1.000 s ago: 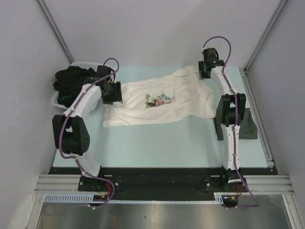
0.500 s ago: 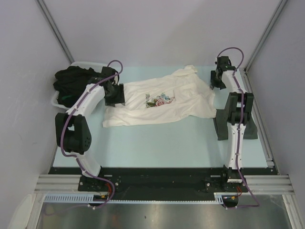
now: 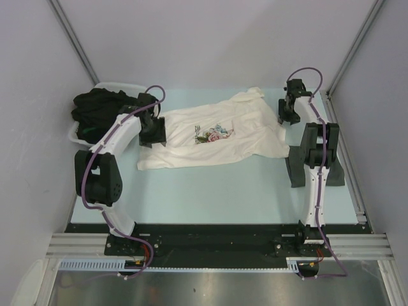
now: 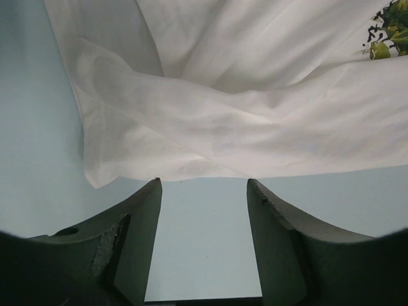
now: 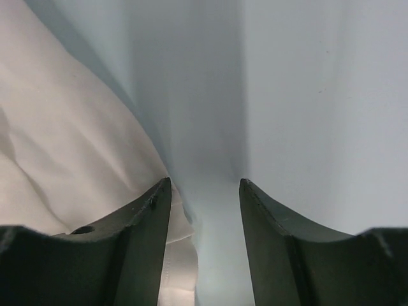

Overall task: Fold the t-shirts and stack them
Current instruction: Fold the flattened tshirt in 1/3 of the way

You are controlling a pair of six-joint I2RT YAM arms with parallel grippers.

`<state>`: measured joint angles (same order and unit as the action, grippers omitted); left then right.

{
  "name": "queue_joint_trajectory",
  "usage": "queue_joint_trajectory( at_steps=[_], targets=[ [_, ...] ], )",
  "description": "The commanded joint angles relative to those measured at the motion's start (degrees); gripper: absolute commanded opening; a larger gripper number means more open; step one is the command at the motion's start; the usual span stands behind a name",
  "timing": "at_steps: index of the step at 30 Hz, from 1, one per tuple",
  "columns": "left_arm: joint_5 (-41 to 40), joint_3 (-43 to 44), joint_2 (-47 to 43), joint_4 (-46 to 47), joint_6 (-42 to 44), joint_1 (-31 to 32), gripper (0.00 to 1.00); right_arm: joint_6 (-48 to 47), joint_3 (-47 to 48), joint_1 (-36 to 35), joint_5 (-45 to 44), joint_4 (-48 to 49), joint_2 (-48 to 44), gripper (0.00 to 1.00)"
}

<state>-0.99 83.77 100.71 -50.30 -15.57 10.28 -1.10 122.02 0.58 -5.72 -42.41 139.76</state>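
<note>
A cream-white t-shirt [image 3: 223, 137] with a rose print [image 3: 215, 134] lies spread and rumpled on the pale blue table [image 3: 210, 191]. My left gripper [image 3: 153, 131] is at the shirt's left end. It is open, with bare table between its fingers, and the cloth edge [image 4: 191, 172] lies just past the tips of the left gripper [image 4: 204, 182]. My right gripper [image 3: 285, 113] is at the shirt's far right corner. In the right wrist view this gripper [image 5: 205, 182] is open and empty, with cloth [image 5: 64, 146] beside and under its left finger [image 5: 143, 223]. Dark t-shirts [image 3: 99, 108] are piled at the far left.
The dark shirts sit in a white plastic tub [image 3: 75, 131] at the table's far-left corner, close behind my left arm. A grey wall and metal frame posts close in the sides. A dark block [image 3: 331, 172] stands by the right arm near the table's right edge.
My right gripper moved from the shirt's far edge toward the near side and came down beside the shirt's right corner, its jaws narrowing a little. The left gripper barely moved.
</note>
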Motion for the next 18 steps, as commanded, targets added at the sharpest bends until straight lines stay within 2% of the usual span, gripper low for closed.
queue_joint_trajectory(
  at_steps=[1,9,18],
  targets=[
    [-0.4,-0.4,-3.0,0.3,-0.2,0.4,0.61,-0.5,1.1,-0.3,-2.1,0.2,-5.5,0.53],
    [-0.3,-1.1,-4.2,0.4,0.8,0.4,0.61,-1.4,2.2,-2.7,-3.9,-0.5,-8.4,0.54],
    [-0.3,-2.7,-5.8,0.6,1.2,0.4,0.62,-1.5,-2.0,-4.3,-5.0,-0.4,-8.6,0.53]
  ],
)
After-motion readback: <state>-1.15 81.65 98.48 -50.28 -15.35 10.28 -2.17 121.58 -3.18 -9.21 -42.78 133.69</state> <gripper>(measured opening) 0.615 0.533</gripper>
